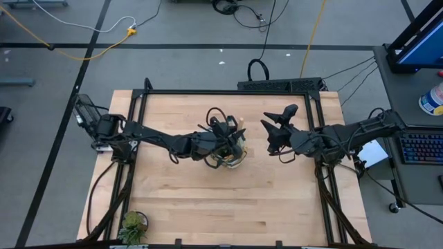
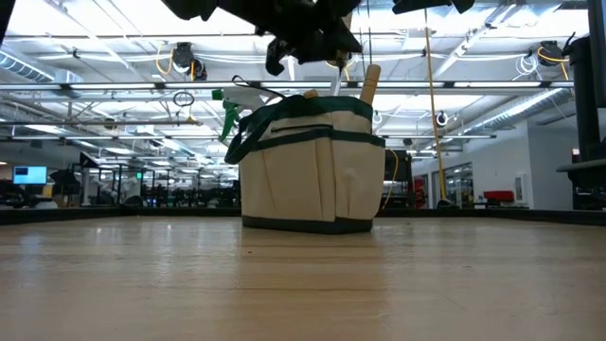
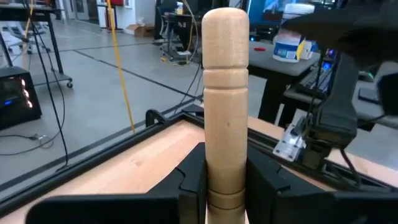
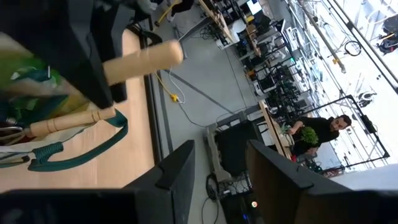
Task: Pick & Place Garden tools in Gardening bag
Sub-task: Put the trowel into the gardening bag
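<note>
Left gripper [image 1: 228,131] sits directly above the gardening bag [image 2: 308,166] at table centre, fingers [image 3: 189,183] clamped on the wooden tool handle [image 3: 226,93], which stands upright between them over the bag's opening. Bag upright on table [image 1: 180,194]; green spray bottle [image 2: 235,106] protrudes from its side, a second wooden handle [image 4: 62,123] lies in it. Right gripper [image 1: 271,124] hangs just beside the bag, jaws apart, holding nothing. Potted plant [image 1: 131,225] at table's corner.

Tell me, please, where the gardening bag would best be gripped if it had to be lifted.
Probably by the dark loop handles at the gardening bag rim, coming from above: its canvas walls look too wide for the fingers, and the left gripper holds a wooden handle there.
</note>
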